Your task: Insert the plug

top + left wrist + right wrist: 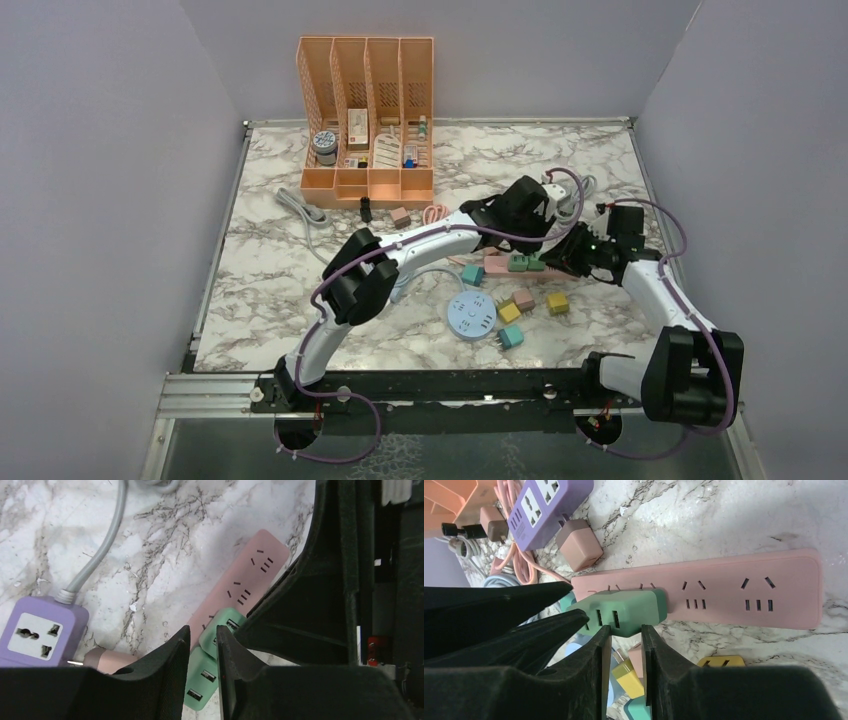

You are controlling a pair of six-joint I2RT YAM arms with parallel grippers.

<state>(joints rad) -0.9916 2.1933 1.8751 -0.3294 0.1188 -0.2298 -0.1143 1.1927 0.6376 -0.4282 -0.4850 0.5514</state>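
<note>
Top view: both arms reach over the marble tabletop [300,300], and the left gripper [540,240] and right gripper [568,256] meet above the green plugs [518,263] sitting on the pink power strip [497,266], with an orange organizer [367,120] behind and a round socket hub [471,317] nearer

Left wrist view: the left gripper [203,630] has its jaws drawn to a narrow slit, clasping nothing, with the green plugs [200,685] beneath on the pink power strip [250,575] and a purple socket block [35,635] off to the side

Right wrist view: the right gripper [626,630] has its jaws equally narrow and empty, just short of the green plugs [624,611] on the end of the pink power strip [734,592]; a yellow plug [629,677] shows through the slit
</note>
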